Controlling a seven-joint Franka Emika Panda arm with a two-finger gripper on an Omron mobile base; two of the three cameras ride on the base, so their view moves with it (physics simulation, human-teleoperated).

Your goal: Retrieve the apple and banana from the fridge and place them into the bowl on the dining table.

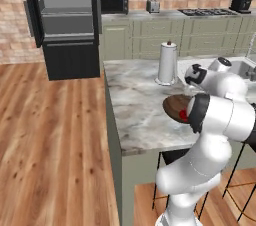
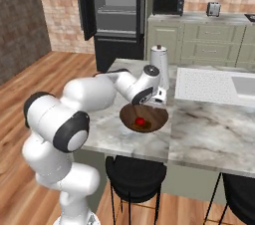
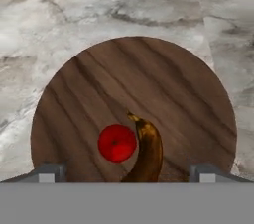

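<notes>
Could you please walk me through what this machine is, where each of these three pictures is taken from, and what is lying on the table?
It is a white robot arm on a driving base, in a simulated kitchen. Two cameras ride on the base, behind the arm to its left and right; the third sits on the hand, looking down. The gripper hangs over a wooden bowl on the marble dining table. Its jaws stand wide apart and hold nothing. In the bowl lie the apple and the banana, side by side. A paper towel roll stands beyond the bowl. The fridge behind stands open.
</notes>
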